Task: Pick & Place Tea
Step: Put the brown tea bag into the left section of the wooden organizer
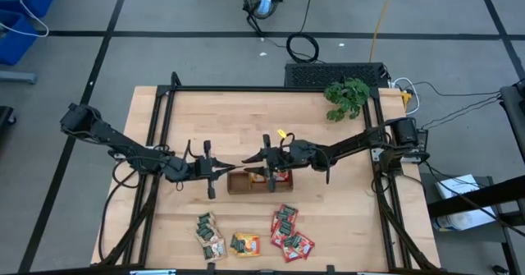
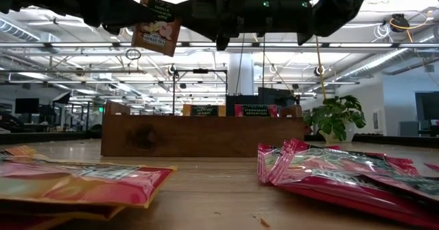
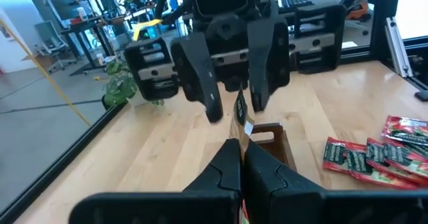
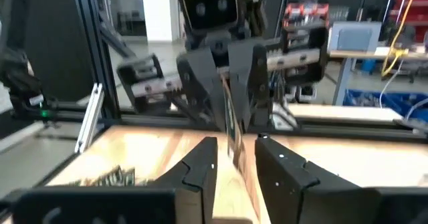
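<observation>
Two ways I can see this going wrong, both down to it looking like a mid-air handoff over the tray [image 1: 236, 185].

The left gripper [image 3: 239, 147] has its fingers [image 3: 224, 165] pinched together on the left edge of one orange sachet [image 2: 156, 25]. In the left wrist view that sachet stands edge-on in the middle of the frame. The right gripper [image 4: 234, 147] faces it with its fingers [image 4: 200, 160] apart, one either side of the sachet, and as far as I can tell it isn't touching it.

- If the left lets go before the right has closed, the sachet drops. It might land in the tray or beside it, and I can't tell which compartment is underneath.
- The sachet is thin and looks a bit tilted between the right fingers. If they close off-centre they could catch only a corner, bend it, or knock it out of the left's pinch.

The two sets of fingers are also crowded close together, so bumping each other looks like a real risk to me.

The rest of the tea lies flat on the table along the lower middle of the high view, in three piles: green pile [image 1: 209, 234], orange pile [image 1: 244, 244], red pile [image 1: 289, 230]. A couple of sachets stand in the tray in the low view.
</observation>
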